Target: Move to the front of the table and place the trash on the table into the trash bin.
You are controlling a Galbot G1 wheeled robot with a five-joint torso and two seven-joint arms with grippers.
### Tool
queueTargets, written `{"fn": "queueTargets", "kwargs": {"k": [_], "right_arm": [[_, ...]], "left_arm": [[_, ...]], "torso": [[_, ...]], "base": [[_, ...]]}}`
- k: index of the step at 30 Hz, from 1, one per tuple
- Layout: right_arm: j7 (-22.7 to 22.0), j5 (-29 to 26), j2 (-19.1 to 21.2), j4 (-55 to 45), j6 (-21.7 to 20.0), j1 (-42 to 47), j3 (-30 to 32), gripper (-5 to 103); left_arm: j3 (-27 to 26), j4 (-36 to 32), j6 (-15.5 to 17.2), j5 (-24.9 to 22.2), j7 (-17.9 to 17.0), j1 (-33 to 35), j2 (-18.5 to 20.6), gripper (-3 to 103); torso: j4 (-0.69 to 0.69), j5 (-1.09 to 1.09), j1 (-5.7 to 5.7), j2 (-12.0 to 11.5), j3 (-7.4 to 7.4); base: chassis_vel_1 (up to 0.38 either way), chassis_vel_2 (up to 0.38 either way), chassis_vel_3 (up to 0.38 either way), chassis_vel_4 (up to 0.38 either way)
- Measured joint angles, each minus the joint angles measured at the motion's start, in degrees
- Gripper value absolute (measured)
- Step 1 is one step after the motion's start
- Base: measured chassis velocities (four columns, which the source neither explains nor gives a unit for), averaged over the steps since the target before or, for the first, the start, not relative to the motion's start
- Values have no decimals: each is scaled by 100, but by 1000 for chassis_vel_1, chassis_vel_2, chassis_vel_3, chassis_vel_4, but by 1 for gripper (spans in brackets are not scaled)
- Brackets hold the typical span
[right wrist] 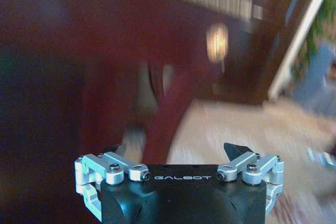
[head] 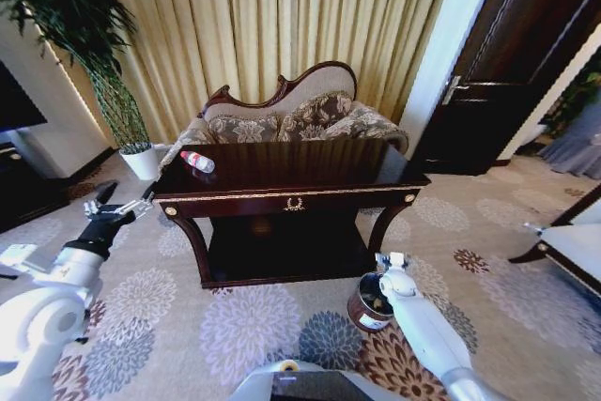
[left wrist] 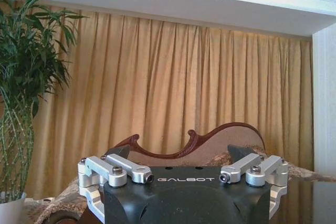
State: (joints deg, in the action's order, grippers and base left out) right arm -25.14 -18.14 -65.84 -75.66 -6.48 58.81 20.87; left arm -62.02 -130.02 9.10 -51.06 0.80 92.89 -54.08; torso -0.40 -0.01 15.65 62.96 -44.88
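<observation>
The dark glossy table (head: 282,196) with gold trim stands ahead of me at mid view. On its left end lies the trash I can see, a clear bottle (head: 197,161) with a red cap. The small round trash bin (head: 369,303) sits on the carpet by the table's right front leg. My left gripper (head: 117,206) hovers open beside the table's left front corner, higher than the bottle; in the left wrist view its open gripper (left wrist: 176,151) faces the sofa. My right gripper (head: 390,262) hangs just above the bin, and its wrist view shows it (right wrist: 177,150) open and empty before a table leg (right wrist: 168,114).
A patterned sofa (head: 291,119) stands right behind the table, with curtains beyond. A potted plant (head: 136,152) is at the back left, a dark cabinet (head: 23,190) at the left edge, a dark door (head: 498,72) at the back right and a chair (head: 573,246) at the right edge.
</observation>
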Motion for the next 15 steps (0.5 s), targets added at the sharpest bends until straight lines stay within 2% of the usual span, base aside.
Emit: {"fn": "queueTargets", "kwargs": {"k": [2,3,4,5,6,12,15], "right_arm": [[208,80,20,-666,307,158,21,100],[208,80,20,-666,307,158,21,100],[394,30,32,-1240,347,256,-18,100],[394,30,32,-1240,347,256,-18,100],[518,-63,37,-1694,311,306,-87,100],[547,-665,132,-3105,-167,249,-398,100],[428,-1106,297,-3775,-559,168,-481,100]], "left_arm": [[7,2,-56,86,-4,3,0,100],[7,2,-56,86,-4,3,0,100],[14,-5,-63,101,-24,-2,4,100],[14,-5,-63,101,-24,-2,4,100],[40,-25,-61,110,-71,-22,9,100],[104,-107,82,66,-250,-70,28,100],[45,-124,194,-2,-291,-78,53,100]], "torso": [[-1,1,0,-1,0],[-1,1,0,-1,0],[-1,0,0,0,0],[-1,0,0,0,0],[0,1,0,0,0],[0,0,0,0,1],[0,1,0,0,1]], "base": [[0,0,0,0],[0,0,0,0],[0,0,0,0],[0,0,0,0],[0,0,0,0],[0,0,0,0],[0,0,0,0]]}}
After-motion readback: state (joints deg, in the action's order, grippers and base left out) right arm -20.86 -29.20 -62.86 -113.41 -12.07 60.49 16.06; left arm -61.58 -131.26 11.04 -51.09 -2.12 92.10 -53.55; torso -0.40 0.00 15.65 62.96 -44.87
